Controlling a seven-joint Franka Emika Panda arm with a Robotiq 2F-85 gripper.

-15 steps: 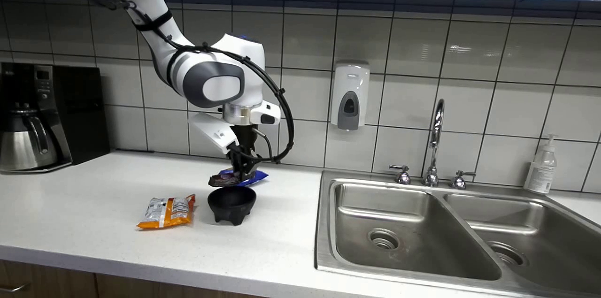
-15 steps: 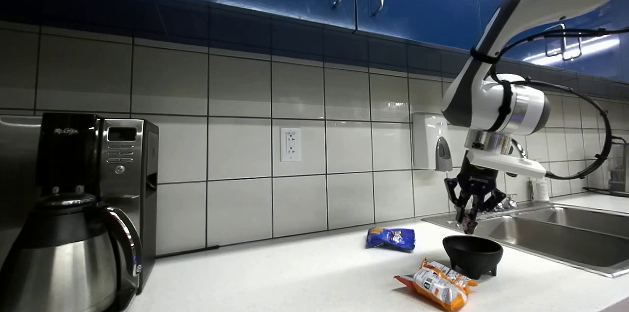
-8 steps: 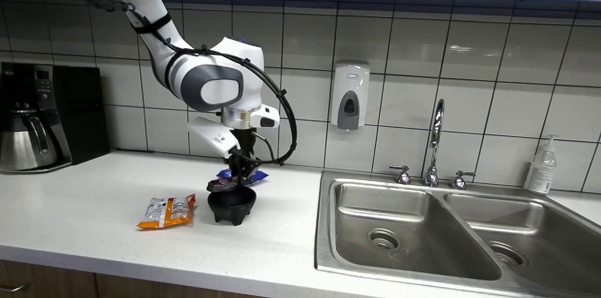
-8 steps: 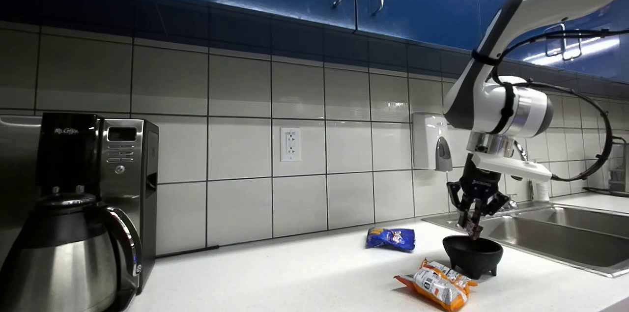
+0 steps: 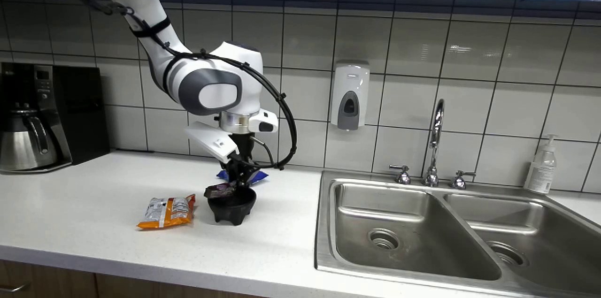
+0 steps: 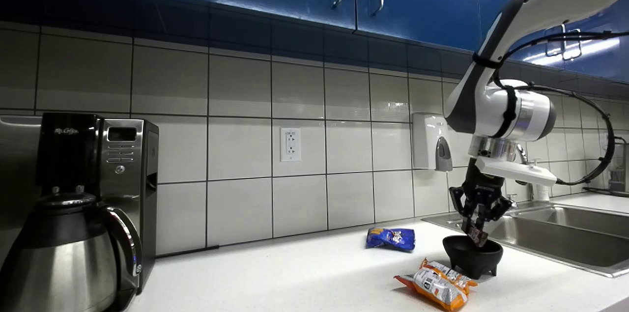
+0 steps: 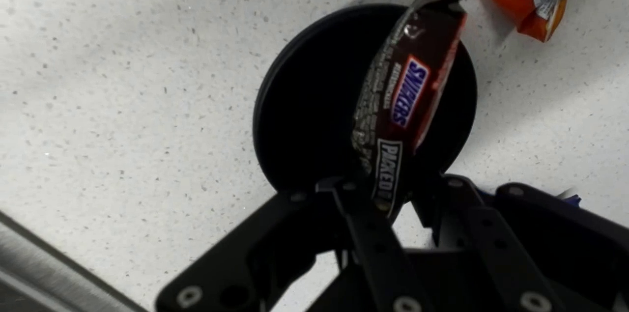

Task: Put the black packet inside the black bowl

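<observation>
The black packet point(image 7: 410, 88), a dark wrapper with a Snickers logo, is pinched at one end between my gripper's fingers. My gripper point(image 7: 388, 189) is shut on it, over the black bowl point(image 7: 304, 105). In the wrist view the packet lies across the bowl's opening, and its far end reaches past the rim. In an exterior view the packet point(image 5: 219, 190) is at rim height at one side of the bowl point(image 5: 231, 210). In an exterior view the packet point(image 6: 477, 236) tilts down, with its lower end at the bowl's point(image 6: 472, 259) opening. I cannot tell if it touches the rim.
An orange packet point(image 5: 166, 212) lies close beside the bowl. A blue packet point(image 6: 390, 239) lies behind, near the tiled wall. The steel sink point(image 5: 324, 223) is on the far side of the bowl from the coffee maker point(image 6: 96, 204).
My gripper has moved down with the black packet, from above the bowl to its rim level. The packet now tilts more. The bowl and the other packets have not moved.
</observation>
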